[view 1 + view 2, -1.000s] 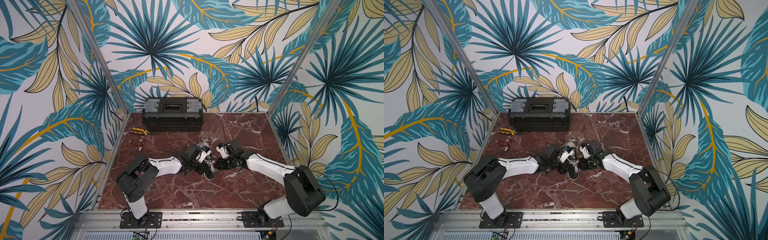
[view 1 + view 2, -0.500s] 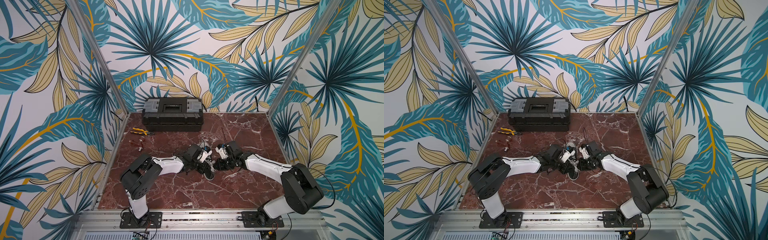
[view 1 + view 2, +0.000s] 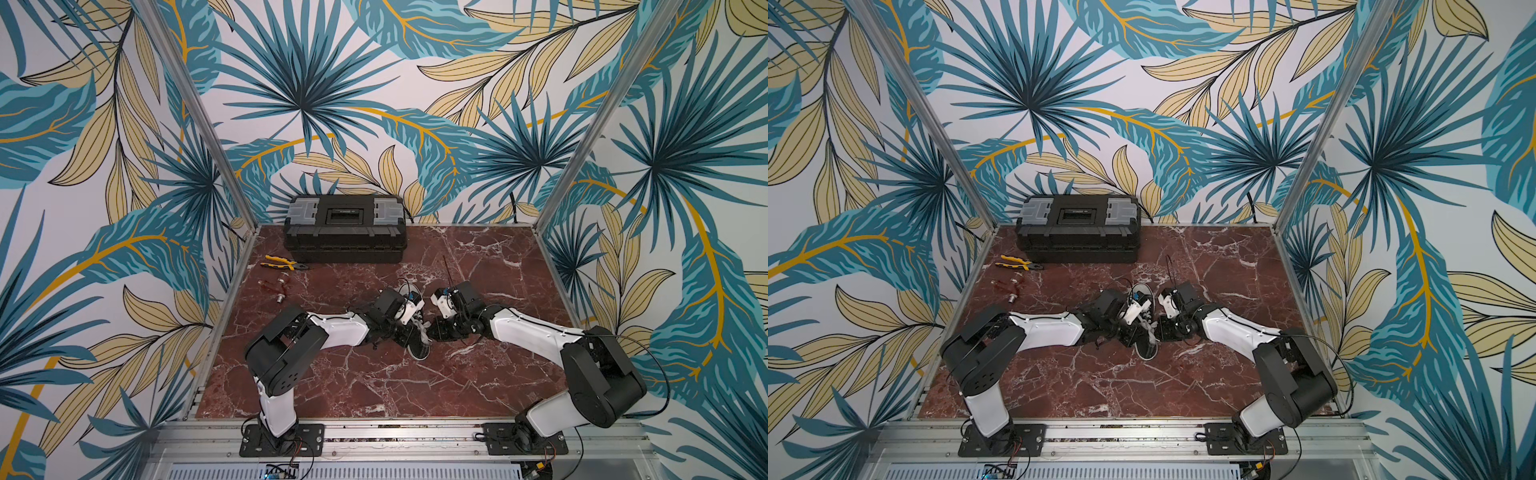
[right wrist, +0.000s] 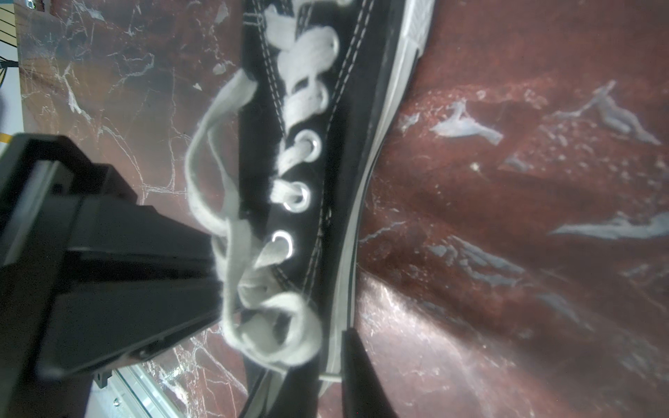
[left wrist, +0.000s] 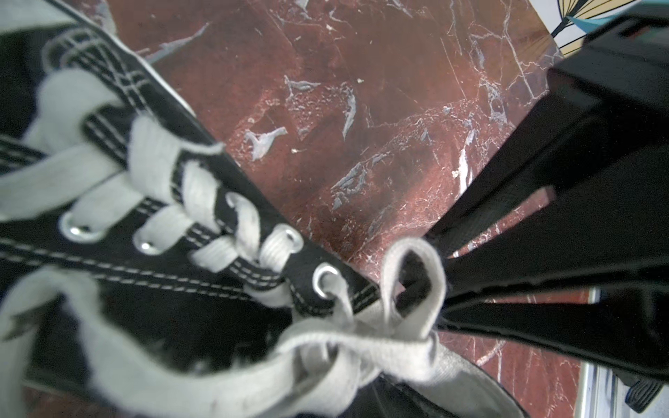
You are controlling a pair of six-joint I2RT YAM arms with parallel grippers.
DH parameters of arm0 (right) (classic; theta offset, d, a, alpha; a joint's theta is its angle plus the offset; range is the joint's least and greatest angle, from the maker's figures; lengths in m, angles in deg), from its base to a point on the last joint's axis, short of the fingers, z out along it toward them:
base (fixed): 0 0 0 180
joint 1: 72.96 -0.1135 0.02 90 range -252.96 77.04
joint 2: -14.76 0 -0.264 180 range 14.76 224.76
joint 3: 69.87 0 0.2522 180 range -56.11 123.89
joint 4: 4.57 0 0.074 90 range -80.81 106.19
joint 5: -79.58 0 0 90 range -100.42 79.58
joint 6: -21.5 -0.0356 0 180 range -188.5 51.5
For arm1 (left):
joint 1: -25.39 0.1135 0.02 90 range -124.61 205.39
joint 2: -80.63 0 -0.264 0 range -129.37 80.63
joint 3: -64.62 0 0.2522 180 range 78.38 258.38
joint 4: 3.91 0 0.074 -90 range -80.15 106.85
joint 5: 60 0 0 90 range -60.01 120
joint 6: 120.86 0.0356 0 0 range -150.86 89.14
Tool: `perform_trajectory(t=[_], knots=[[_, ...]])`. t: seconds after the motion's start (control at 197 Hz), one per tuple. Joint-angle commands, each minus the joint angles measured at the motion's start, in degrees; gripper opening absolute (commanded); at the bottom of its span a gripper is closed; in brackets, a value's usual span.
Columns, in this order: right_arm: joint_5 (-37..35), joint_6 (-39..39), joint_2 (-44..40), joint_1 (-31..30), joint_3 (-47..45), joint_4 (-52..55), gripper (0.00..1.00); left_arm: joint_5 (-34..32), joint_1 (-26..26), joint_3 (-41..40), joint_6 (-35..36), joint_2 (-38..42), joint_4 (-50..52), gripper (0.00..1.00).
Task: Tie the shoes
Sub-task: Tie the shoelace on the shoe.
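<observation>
Sneaker (image 3: 419, 352) mid-table, laces (image 5: 362, 342) pinched from both sides

Near edge: aluminium rail (image 3: 395, 432), both arm bases bolted to it. Red-brown marble tabletop (image 3: 374, 386) beyond. Left arm (image 3: 332, 328) and right arm (image 3: 532, 330) alike: elbows hunched high close to the rail, white forearms reaching low and inward, wrists meeting over the sneaker. Sneaker lies mid-table, heel toward the rail, toe toward the back wall. In both top views the wrists cover its middle; only the heel opening and a sliver of toe show. Left gripper (image 4: 216, 275), seen in the right wrist view: tips pressed together on a lace strand beside the top eyelets. Right gripper (image 5: 441, 311), seen in the left wrist view: fingers closed on a small lace loop at the same end of the lacing, coming from the opposite side. Loops slack, knot loose. Farther back, left: yellow-handled pliers (image 3: 282, 262), a few small bits (image 3: 280, 286) beside them, too small to identify. Black toolbox (image 3: 345, 228) against the back wall, lid down.
</observation>
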Motion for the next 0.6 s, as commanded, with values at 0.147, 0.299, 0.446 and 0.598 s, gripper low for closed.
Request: perform_trajectory(t=[0.147,0.299,0.446,0.598], knots=[[-1.38,-0.35,0.30,-0.35,-0.35,0.60,0.17,1.08,-0.24,-3.84,0.46,6.70,3.86,0.07],[-1.25,-0.21,0.71,-0.32,0.22,0.71,0.17,3.20,-0.20,-5.13,0.61,7.32,4.75,0.07],[-1.65,0.32,0.72,-0.31,0.64,1.46,0.17,4.38,-0.28,-5.70,1.15,7.41,5.58,0.08],[-1.78,1.62,0.68,-0.32,1.27,2.63,0.18,3.82,-0.27,-5.49,2.02,6.89,6.61,0.09]])
